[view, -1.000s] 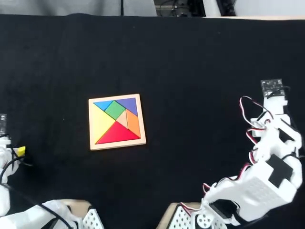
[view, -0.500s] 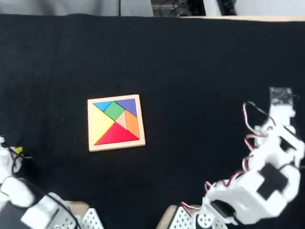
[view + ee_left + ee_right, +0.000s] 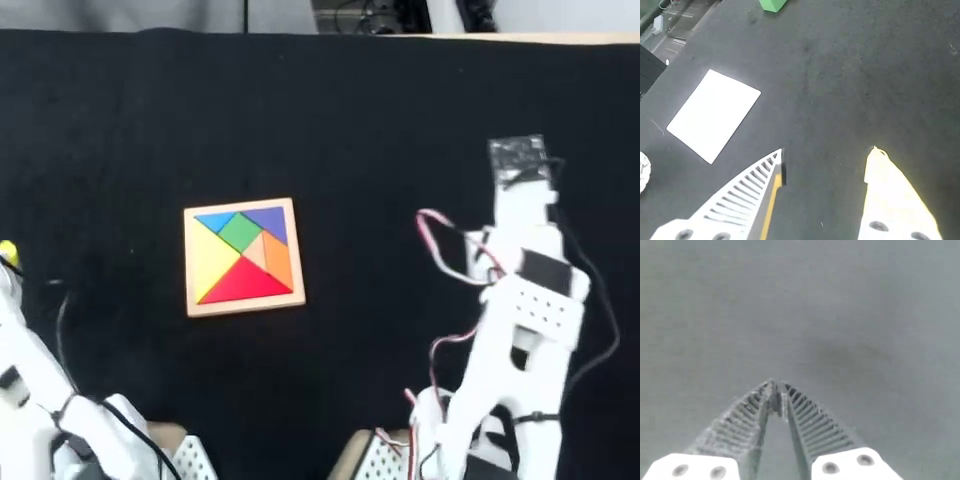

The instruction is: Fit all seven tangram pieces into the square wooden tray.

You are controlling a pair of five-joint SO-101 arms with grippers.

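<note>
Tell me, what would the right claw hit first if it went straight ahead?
Likely only the black cloth: the shut right gripper points straight at it, and nothing else seems to lie in its line.

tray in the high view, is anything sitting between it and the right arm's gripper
Nothing visible does. In the high view, no object lies on the black cloth between the tray and the right arm. The right gripper is shut, over the cloth. The coloured pieces already sit inside the tray.
</note>
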